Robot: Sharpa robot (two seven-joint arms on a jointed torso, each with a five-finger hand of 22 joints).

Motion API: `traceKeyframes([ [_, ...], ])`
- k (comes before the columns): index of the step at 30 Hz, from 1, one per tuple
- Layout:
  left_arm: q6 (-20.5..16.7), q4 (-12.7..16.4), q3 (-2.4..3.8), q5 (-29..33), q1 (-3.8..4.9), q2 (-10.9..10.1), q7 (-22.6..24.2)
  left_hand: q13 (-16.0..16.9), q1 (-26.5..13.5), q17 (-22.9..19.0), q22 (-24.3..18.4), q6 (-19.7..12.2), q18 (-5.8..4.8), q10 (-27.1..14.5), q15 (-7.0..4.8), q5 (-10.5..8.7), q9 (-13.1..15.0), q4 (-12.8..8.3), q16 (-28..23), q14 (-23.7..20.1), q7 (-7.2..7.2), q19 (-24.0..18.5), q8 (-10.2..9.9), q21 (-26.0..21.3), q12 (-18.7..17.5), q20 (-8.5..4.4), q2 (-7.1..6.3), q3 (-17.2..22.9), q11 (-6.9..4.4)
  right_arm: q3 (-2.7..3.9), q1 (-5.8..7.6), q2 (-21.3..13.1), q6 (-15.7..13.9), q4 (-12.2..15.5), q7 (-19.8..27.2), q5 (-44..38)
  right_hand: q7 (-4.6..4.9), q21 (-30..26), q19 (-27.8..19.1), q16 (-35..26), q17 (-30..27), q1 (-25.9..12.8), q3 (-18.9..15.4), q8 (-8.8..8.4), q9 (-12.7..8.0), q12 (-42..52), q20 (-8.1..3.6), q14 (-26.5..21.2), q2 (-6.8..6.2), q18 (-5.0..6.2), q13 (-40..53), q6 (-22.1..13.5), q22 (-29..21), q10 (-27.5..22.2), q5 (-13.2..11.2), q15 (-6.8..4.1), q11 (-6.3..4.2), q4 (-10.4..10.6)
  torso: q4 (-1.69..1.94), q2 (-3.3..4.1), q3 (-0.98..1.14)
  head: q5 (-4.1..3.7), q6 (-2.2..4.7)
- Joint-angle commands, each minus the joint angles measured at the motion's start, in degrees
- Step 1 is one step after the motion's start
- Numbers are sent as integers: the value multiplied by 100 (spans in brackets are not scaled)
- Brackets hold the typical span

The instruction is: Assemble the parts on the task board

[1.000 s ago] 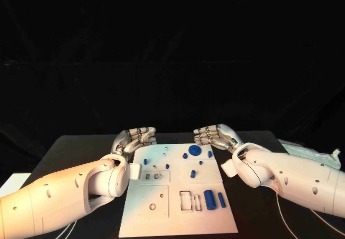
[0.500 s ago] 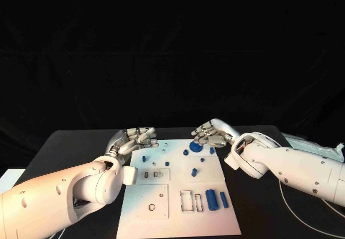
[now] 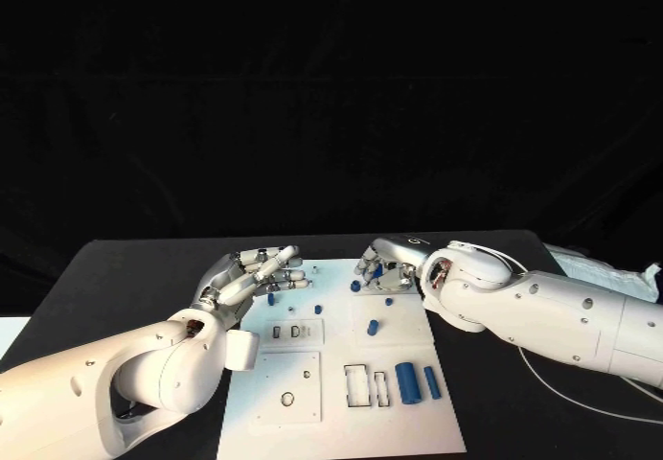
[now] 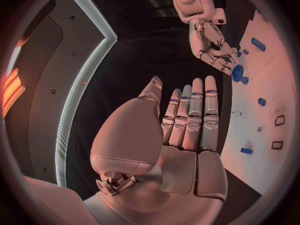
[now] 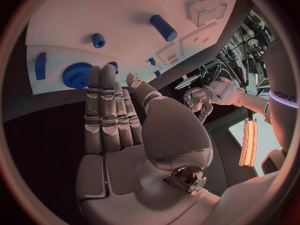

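1. With both hands over the far end of the task board (image 3: 338,402), nothing is picked up; the left hand (image 3: 257,276) is at the far-left corner, fingers extended and side by side, palm empty in the left wrist view.
2. The right hand (image 3: 383,264) is over the far-right area, just above the blue gear (image 5: 77,75); fingers straight and together in the right wrist view, holding nothing; whether fingertips touch the gear cannot be told.
3. Parts sit on the board: the gear at the far right, small blue pegs (image 3: 372,329) mid-board, the blue cylinder (image 3: 406,377) and a slimmer blue bar (image 3: 431,382) near right, beside clear rectangular boxes (image 3: 356,384).
4. Handling, as a judgement: parts look like rigid plastic, light, smooth; likely to slip or roll, the cylinder especially; no fragility expected.
5. Grip advice: pinch the gear across its rim from opposite sides, teeth give purchase; take the cylinder mid-length across its diameter; small pegs need a fingertip pinch near the top.
6. Risk: nudging neighbouring parts; the board may slide on the black table (image 3: 125,278).
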Motion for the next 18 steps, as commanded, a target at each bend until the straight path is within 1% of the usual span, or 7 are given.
traceKeyframes([
  [1,196,83,9,200,36,-18,42,-6,-8,10,-9,-18,60,-9,20,15,-6,-48,-22,-28,38,-11,-35,-43,-42,20,72,-3,32,3,37,53,423,9,-447,-930,-53,102,75,121,117,5,-5,-25,-7,-34,-16,173,-86,24,2,14,55,-37,-22,-32,-9,70,36,106,-13,-9,24],
  [3,200,114,10,209,54,-33,38,-6,-8,10,-9,-18,60,-9,20,15,-6,-48,-22,-28,38,-11,-35,-43,-42,20,72,-3,32,3,60,87,477,3,-492,-1021,-64,229,162,302,252,10,4,-24,-6,-33,-43,264,-100,24,2,19,122,-35,-15,-51,-21,121,46,132,-18,-12,27],
  [7,208,164,11,218,88,-62,30,-6,-8,10,-9,-18,60,-9,20,15,-6,-48,-22,-28,38,-11,-35,-43,-42,20,72,-3,32,3,93,143,552,-12,-567,-1188,-92,668,391,1233,821,6,60,-27,-7,-37,-115,303,-171,27,1,13,365,-75,-21,-83,-73,285,69,171,-27,-20,39],
  [9,214,182,11,220,100,-75,23,-6,-8,10,-9,-18,60,-9,20,15,-6,-48,-22,-28,38,-11,-35,-43,-42,20,72,-3,32,2,110,165,586,-24,-597,-1238,-118,1017,477,2251,1449,30,166,-20,-3,-30,-114,295,-206,-18,2,32,574,-64,-10,-143,-78,389,82,188,-28,-26,41],
  [13,221,202,11,221,113,-89,11,-6,-9,12,-12,-18,59,-8,21,15,-7,-52,-29,-33,39,-13,-38,-48,-47,22,72,-6,33,2,141,208,632,-55,-645,-1306,-107,1516,500,4074,3321,10,295,-20,-1,-26,-129,333,-292,-9,-6,52,889,-60,-19,-121,-52,563,99,217,-37,-30,52],
  [15,224,209,11,222,116,-94,3,-6,-9,12,-12,-18,59,-8,21,15,-7,-52,-29,-33,39,-13,-38,-48,-47,22,72,-6,33,2,152,231,656,-72,-675,-1347,-100,1811,447,4674,3937,23,381,-27,-2,-23,-133,343,-361,3,1,55,1085,-76,-28,-121,-42,654,105,237,-44,-33,58],
  [18,230,215,11,222,118,-99,-7,-6,-9,12,-12,-18,59,-8,21,15,-7,-52,-29,-33,39,-13,-38,-48,-47,22,72,-6,33,2,166,258,685,-92,-717,-1394,-101,2196,402,5029,4314,55,474,-23,0,-30,-126,327,-402,-21,-1,68,1461,-98,-38,-108,-52,738,111,254,-49,-34,53],
])
